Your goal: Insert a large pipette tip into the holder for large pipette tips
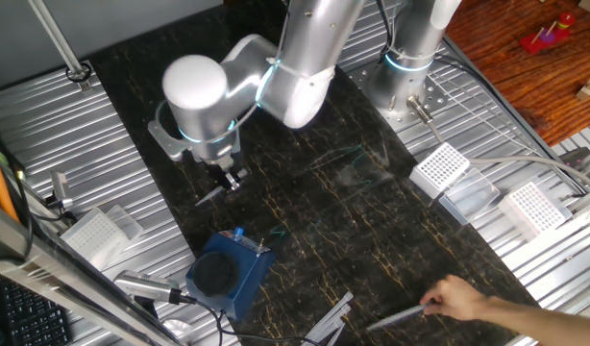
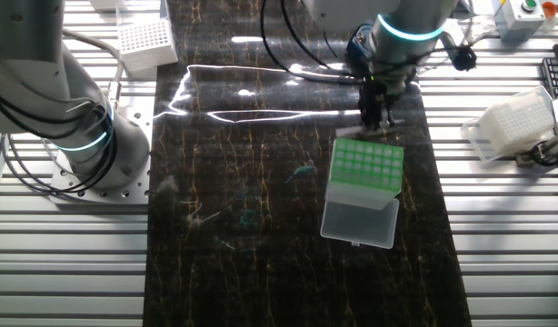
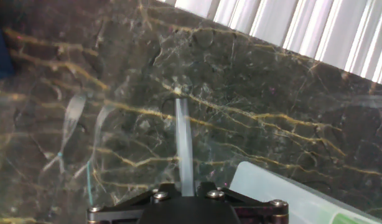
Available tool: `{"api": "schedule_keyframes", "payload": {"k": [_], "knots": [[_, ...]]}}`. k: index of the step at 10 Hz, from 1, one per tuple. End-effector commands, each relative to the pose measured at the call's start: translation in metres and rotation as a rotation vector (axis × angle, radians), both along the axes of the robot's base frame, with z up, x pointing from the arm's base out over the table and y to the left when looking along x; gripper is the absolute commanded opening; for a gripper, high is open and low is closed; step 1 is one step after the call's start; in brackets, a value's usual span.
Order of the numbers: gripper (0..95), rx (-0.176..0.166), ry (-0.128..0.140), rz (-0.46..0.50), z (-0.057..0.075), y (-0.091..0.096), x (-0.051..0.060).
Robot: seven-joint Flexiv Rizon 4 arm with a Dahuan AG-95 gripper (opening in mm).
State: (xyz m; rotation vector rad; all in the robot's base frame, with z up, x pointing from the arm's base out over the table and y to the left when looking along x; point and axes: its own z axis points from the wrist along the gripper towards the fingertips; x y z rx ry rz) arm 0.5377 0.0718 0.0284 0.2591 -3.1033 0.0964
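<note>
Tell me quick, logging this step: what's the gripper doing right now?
Gripper: closed on the large pipette tip.

You see uneven overhead light across the views. In the other fixed view, white glare streaks cross the dark marble tabletop toward 12 o'clock. One fixed view looks soft, with faint reflections on the stone. In the hand view the large pipette tip is fairly sharp, while the corrugated metal at 1 o'clock blows out white.
</note>
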Motion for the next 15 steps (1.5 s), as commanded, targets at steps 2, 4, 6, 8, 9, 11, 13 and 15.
{"api": "schedule_keyframes", "payload": {"k": [2,4,6,8,9,11,13,15], "knots": [[0.0,0.015,-0.013,-0.056,-0.006,0.027,-0.010],[0.0,0.020,-0.019,-0.060,-0.009,0.031,-0.012],[38.0,0.021,-0.015,-0.047,-0.009,0.031,-0.012],[38.0,0.020,-0.015,-0.047,-0.009,0.031,-0.012],[38.0,0.020,-0.016,-0.045,-0.008,0.031,-0.012],[19.0,0.019,-0.011,-0.050,-0.006,0.030,-0.017],[19.0,0.021,-0.012,-0.041,-0.008,0.026,-0.028],[19.0,0.024,-0.011,-0.039,-0.006,0.027,-0.038]]}}
